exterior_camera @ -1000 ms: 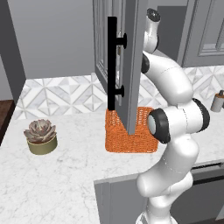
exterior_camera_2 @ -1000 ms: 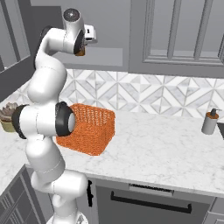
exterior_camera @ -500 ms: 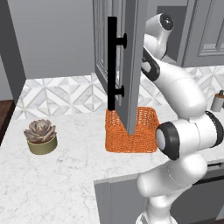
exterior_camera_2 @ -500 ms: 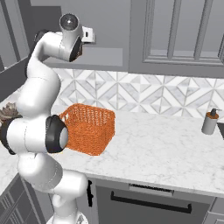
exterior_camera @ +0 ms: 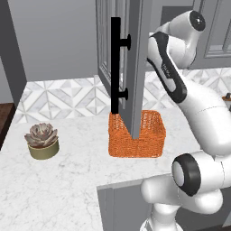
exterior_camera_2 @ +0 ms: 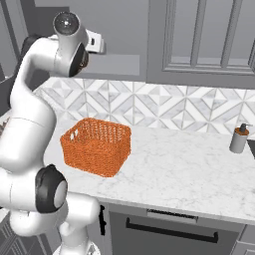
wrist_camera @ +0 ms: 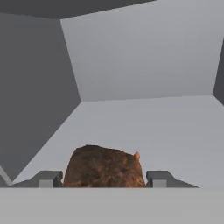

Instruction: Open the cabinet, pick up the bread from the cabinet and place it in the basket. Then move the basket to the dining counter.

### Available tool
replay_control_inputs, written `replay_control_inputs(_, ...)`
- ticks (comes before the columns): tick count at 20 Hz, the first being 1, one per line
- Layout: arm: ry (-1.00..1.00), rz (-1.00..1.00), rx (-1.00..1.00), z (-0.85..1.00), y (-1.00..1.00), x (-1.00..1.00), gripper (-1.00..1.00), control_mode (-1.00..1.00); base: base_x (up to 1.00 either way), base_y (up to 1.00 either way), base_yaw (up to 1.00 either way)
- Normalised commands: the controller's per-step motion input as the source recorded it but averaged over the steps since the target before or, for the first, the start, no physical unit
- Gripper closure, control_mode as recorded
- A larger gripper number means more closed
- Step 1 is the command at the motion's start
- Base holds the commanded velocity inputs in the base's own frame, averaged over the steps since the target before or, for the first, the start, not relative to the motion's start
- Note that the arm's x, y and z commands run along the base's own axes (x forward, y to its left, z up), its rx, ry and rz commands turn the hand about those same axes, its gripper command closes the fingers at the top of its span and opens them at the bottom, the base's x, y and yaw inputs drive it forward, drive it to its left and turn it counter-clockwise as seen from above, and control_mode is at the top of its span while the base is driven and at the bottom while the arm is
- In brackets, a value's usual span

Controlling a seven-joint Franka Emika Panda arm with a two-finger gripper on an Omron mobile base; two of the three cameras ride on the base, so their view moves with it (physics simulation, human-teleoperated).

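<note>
The grey cabinet door (exterior_camera: 135, 67) stands swung open, its black bar handle (exterior_camera: 115, 67) facing me, right above the orange wicker basket (exterior_camera: 151, 131) (exterior_camera_2: 97, 147) on the marble worktop. My arm reaches up behind that door into the cabinet. In the hand view the brown bread (wrist_camera: 105, 164) fills the gap between my fingertips (wrist_camera: 50, 178), with the cabinet's grey shelf and walls beyond it. My gripper (wrist_camera: 105, 178) is shut on the bread. The dining counter is out of view.
A succulent in an olive pot (exterior_camera: 43, 142) sits at the left of the worktop (exterior_camera_2: 189, 174). At the far right, by the tiled wall, stands a grey soap dispenser (exterior_camera_2: 239, 139). The open door's lower edge hangs close over the basket.
The arm's upper joints have swung and the elbow has dropped lower. The door, the basket and the grip on the bread look the same.
</note>
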Motion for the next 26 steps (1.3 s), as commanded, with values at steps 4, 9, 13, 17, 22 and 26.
replay_control_inputs(4, 0.03, 0.00, 0.03, -0.01, -0.53, -1.00, 1.00, -1.00, 0.00, 0.00, 0.00)
replay_control_inputs(9, 0.12, 0.00, 0.01, -0.09, -0.47, -1.00, 1.00, -1.00, 0.00, 0.00, 0.00)
replay_control_inputs(13, 0.05, 0.02, -0.01, -0.57, -0.11, -1.00, 1.00, -1.00, 0.00, 0.00, 0.00)
replay_control_inputs(17, 0.03, 0.09, -0.07, -0.87, 0.00, -1.00, 1.00, -1.00, 0.00, 0.00, 0.00)
replay_control_inputs(22, 0.01, 0.09, -0.06, -0.91, -0.09, -0.74, 1.00, -1.00, 0.00, 0.00, 0.00)
replay_control_inputs(26, 0.00, 0.08, -0.17, -0.59, -0.05, -0.06, 1.00, -1.00, 0.00, 0.00, 0.00)
